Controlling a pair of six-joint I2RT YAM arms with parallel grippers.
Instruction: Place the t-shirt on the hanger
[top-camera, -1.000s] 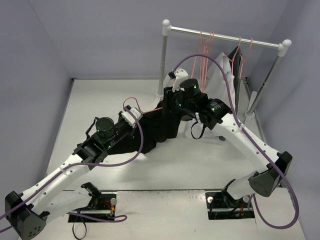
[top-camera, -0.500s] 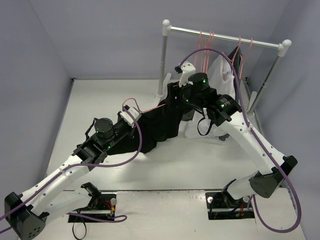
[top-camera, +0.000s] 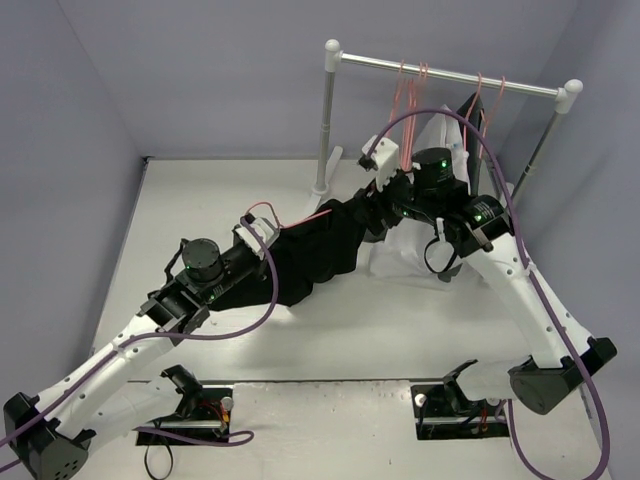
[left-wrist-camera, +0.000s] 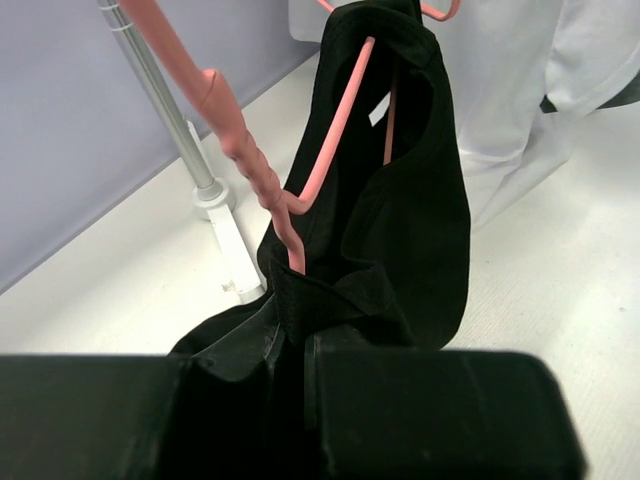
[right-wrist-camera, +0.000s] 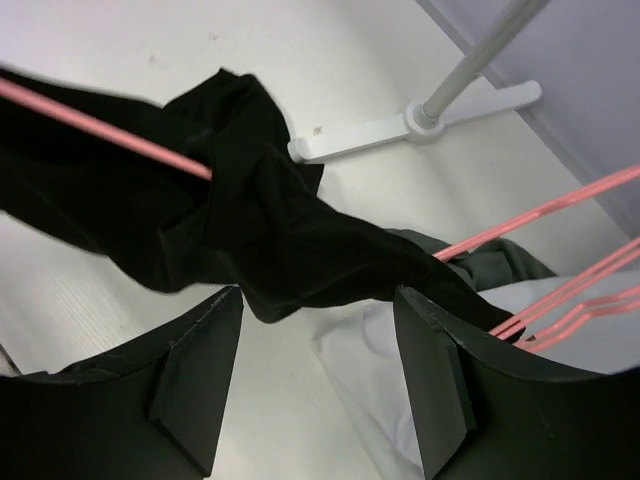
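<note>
The black t-shirt (top-camera: 315, 250) is stretched between the two arms well above the table. The pink hanger (left-wrist-camera: 335, 120) runs down inside its neck opening, and its hook (top-camera: 262, 206) sticks out near my left gripper (top-camera: 262, 233). My left gripper (left-wrist-camera: 305, 340) is shut on the hanger's neck where the black collar (left-wrist-camera: 330, 300) bunches around it. My right gripper (top-camera: 380, 200) is open over the shirt's far end. In the right wrist view the shirt (right-wrist-camera: 270, 240) hangs just beyond the open right gripper (right-wrist-camera: 315, 300), untouched, and a hanger arm (right-wrist-camera: 100, 128) pokes out of it.
A metal clothes rack (top-camera: 450, 75) stands at the back right with several more pink hangers (top-camera: 410, 85). A white garment (top-camera: 420, 245) and a dark grey-green one (right-wrist-camera: 490, 265) hang beside the shirt. The rack's foot (right-wrist-camera: 420, 125) rests on the table.
My right gripper has come off the shirt and moved right towards the rack. The shirt's far end has been drawn right. My left arm has barely moved.
</note>
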